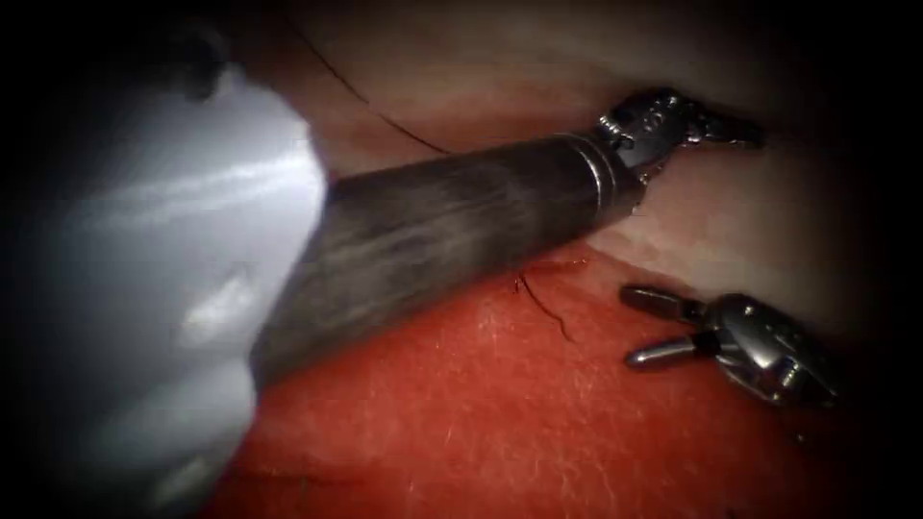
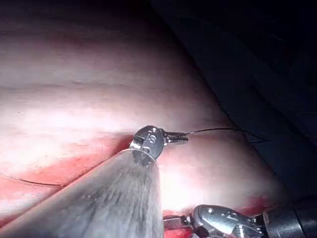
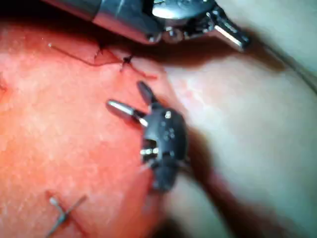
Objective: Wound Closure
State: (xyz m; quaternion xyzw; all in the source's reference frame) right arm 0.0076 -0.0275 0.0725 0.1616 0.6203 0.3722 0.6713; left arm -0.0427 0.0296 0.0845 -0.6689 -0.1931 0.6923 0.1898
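Observation:
My left tool's dark shaft crosses the tissue from lower left to upper right. Its jaws are shut on a thin dark thread over the pale tissue, as the left wrist view shows. The thread also trails across the pale tissue behind the shaft. My right tool hovers just below, jaws open and holding nothing, pointing left at a tied stitch on the red tissue. I cannot tell where the needle is.
A large pale blurred body blocks the endoscope's left side. Cut ends of thread stick up from the red tissue nearer the right tool's camera. A short dark thread end lies by the stitch.

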